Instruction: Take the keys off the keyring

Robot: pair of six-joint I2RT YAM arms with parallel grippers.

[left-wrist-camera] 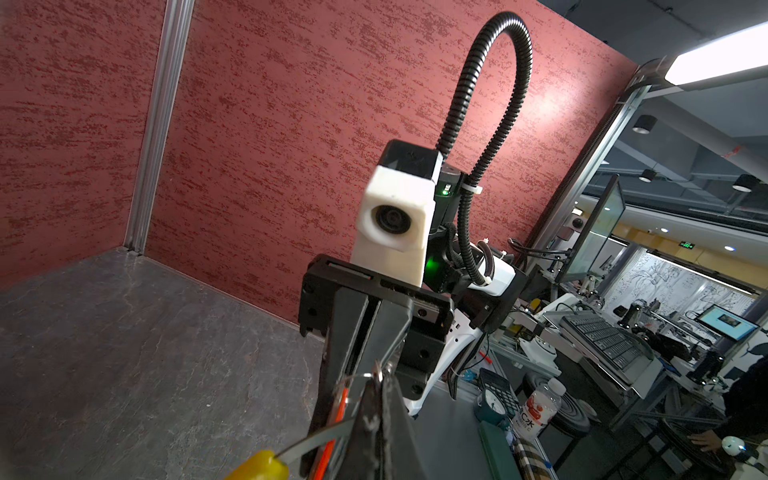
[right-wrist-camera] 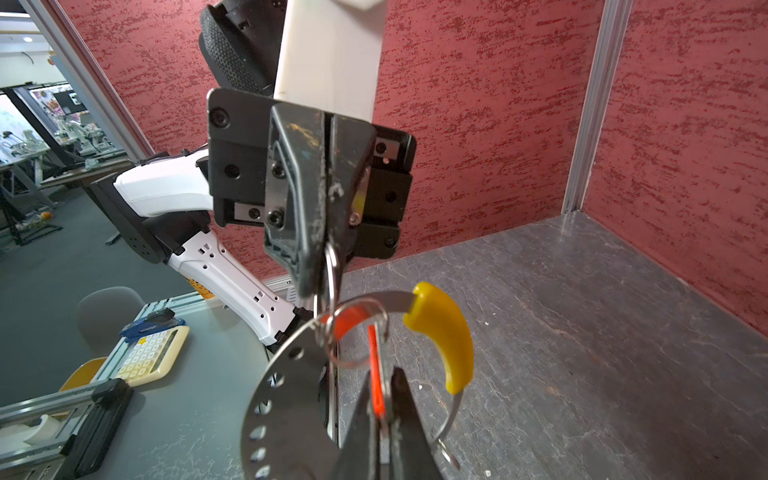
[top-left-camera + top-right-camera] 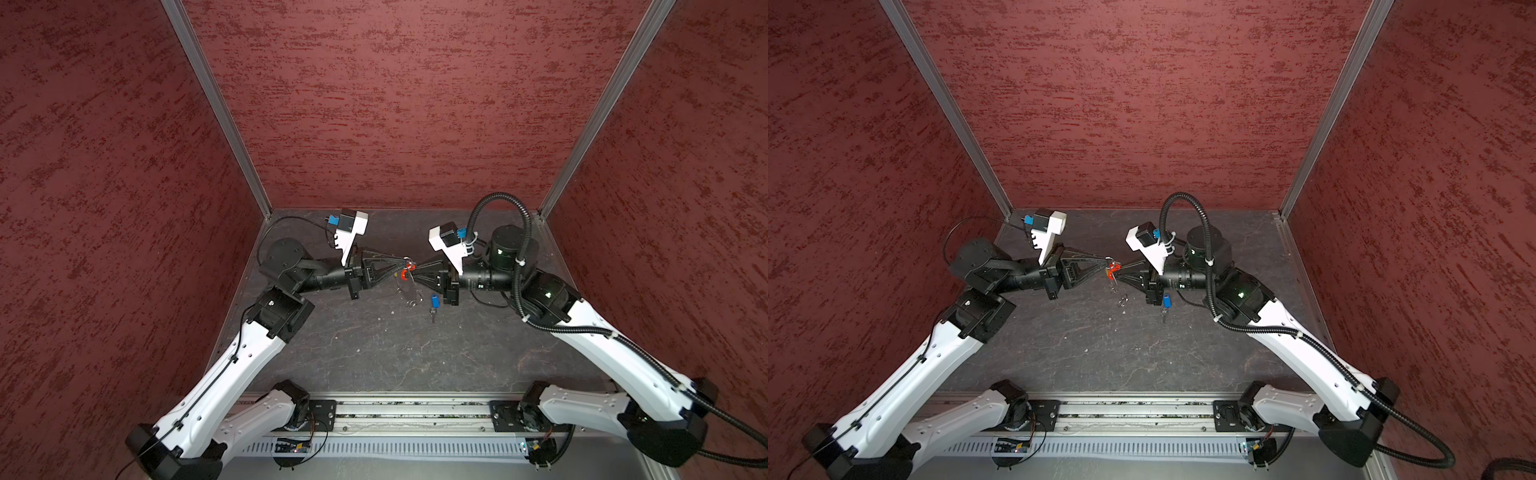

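In both top views my two grippers meet tip to tip above the middle of the table. My left gripper [image 3: 404,266] [image 1: 380,379] is shut on a small silver split ring [image 2: 331,259] of the keyring. My right gripper [image 3: 417,268] [image 2: 383,374] is shut on the red key [image 2: 376,395], which still hangs on another split ring [image 2: 357,338]. The keyring [image 2: 276,395], a flat silvery band with holes and a yellow sleeve [image 2: 444,332], dangles between and below the grippers [image 3: 409,293]. The blue key [image 3: 434,301] [image 3: 1167,300] lies loose on the table under my right wrist.
The dark grey tabletop [image 3: 374,353] is boxed in by red walls at the back and on both sides. A metal rail [image 3: 395,411] runs along the front edge between the arm bases. A desk with a calculator [image 2: 149,357] shows beyond the open side.
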